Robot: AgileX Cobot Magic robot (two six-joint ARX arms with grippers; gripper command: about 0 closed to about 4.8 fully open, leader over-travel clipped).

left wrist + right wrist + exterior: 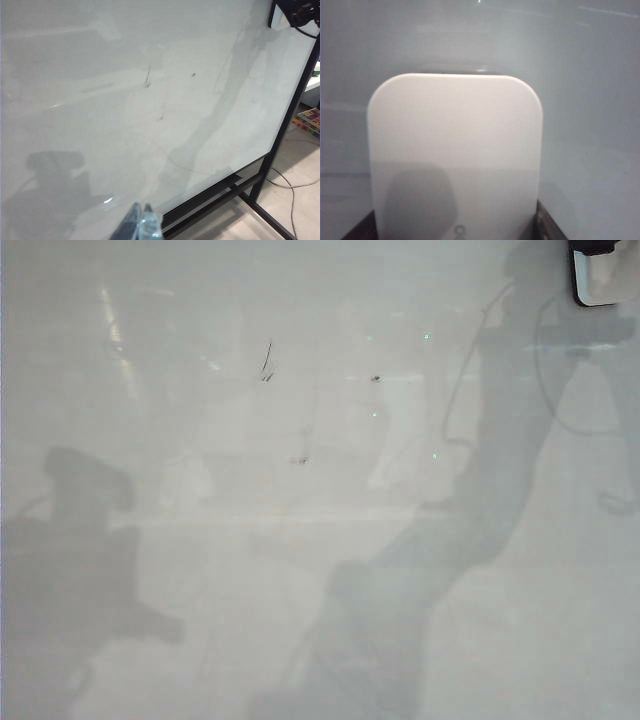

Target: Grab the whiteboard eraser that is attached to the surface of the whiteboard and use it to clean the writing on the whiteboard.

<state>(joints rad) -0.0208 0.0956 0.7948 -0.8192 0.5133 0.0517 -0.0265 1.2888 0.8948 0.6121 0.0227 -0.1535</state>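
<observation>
So the whiteboard eraser [455,155] is right up in the right wrist camera, a white rounded block sitting flat on the whiteboard [300,570]. In the exterior view it's tucked into the top right corner [605,275], half cut off by the frame. The right gripper [455,227] has a dark finger showing at each lower corner of the block, so the jaws are straddling it and stand about as wide as the eraser. Whether they're actually pinching it, I honestly can't tell from here.

If I were doing this step, I'd make sure both fingers sit square on the long sides before closing, then peel it off gently, since it's stuck to the surface and could twist out of a crooked grip.

No blue writing is visible; only a few dark scuff marks [267,362] sit near the upper middle of the board, well apart from the eraser.

The left gripper [142,225] hangs low near the board's bottom edge, fingertips close together, holding nothing. The black stand frame [295,110] shows beside it.
</observation>
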